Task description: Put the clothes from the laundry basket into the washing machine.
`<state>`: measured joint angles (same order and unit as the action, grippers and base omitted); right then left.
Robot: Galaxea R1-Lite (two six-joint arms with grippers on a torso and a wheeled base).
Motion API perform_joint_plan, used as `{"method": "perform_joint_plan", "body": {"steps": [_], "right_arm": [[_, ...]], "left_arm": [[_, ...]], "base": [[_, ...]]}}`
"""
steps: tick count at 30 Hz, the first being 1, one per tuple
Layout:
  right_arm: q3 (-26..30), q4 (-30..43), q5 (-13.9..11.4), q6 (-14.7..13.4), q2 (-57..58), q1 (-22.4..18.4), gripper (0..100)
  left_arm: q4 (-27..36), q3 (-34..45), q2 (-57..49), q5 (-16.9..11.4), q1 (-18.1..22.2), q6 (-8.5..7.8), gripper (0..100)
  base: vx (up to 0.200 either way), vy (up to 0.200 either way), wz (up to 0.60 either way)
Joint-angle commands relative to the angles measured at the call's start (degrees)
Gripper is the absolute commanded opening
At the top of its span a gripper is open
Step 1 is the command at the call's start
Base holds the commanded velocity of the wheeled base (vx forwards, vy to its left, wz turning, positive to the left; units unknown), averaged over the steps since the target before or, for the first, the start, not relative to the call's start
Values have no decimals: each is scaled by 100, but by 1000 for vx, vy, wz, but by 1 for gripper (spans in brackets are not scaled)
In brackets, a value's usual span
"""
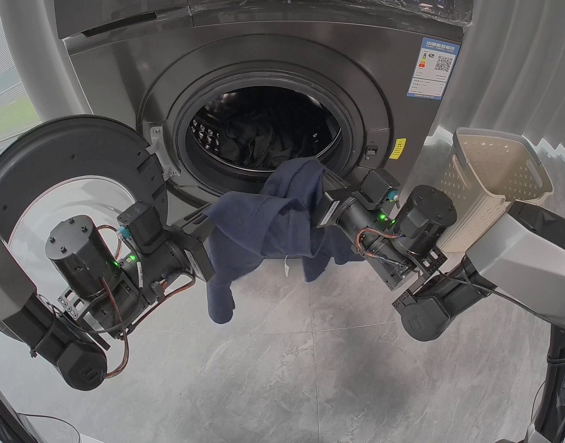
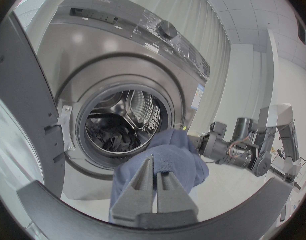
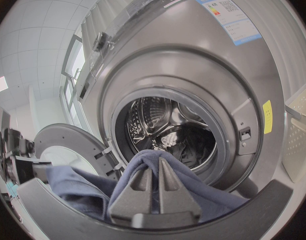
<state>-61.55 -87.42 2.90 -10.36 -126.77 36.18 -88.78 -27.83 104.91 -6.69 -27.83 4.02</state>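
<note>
The blue garment (image 1: 270, 223) hangs at 6 o'clock of the drum mouth, between the left gripper (image 2: 155, 170) and right gripper (image 3: 155, 167), both with fingers pinched tight on cloth. Its dangling sleeve could snag on the rim or trail outside the washing machine (image 1: 381, 81), and an uneven release might drop it on the floor (image 1: 294, 370). Count: one held garment, one dark heap (image 1: 264, 133) inside, one basket (image 1: 497, 173) at 3 o'clock, one open door (image 1: 67, 149) at 9.
</note>
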Motion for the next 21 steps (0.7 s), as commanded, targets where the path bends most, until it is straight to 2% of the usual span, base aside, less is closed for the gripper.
{"method": "perform_joint_plan", "body": {"steps": [1,3,4,7,10,15,17,21], "right_arm": [[3,-3,0,-1,197,56,0],[3,-3,0,-1,197,56,0],[3,-3,0,-1,205,56,0],[-6,-3,0,-1,205,56,0],[-24,6,0,-1,205,56,0],[-32,6,0,-1,205,56,0],[-15,6,0,-1,205,64,0],[-15,6,0,-1,197,126,0]], "left_arm": [[-7,85,231,-16,23,-7,0],[-7,85,231,-34,32,-7,0],[1,94,240,-34,32,-7,100],[1,199,328,-25,23,37,100],[-7,472,504,-25,-3,-86,100],[-7,893,645,-51,-29,-394,100],[-7,1307,645,-218,-126,-604,100],[-7,1570,688,-421,-188,-710,100]], "base": [[0,0,0],[0,0,0],[0,0,0],[0,0,0],[0,0,0],[0,0,0],[0,0,0],[0,0,0]]}}
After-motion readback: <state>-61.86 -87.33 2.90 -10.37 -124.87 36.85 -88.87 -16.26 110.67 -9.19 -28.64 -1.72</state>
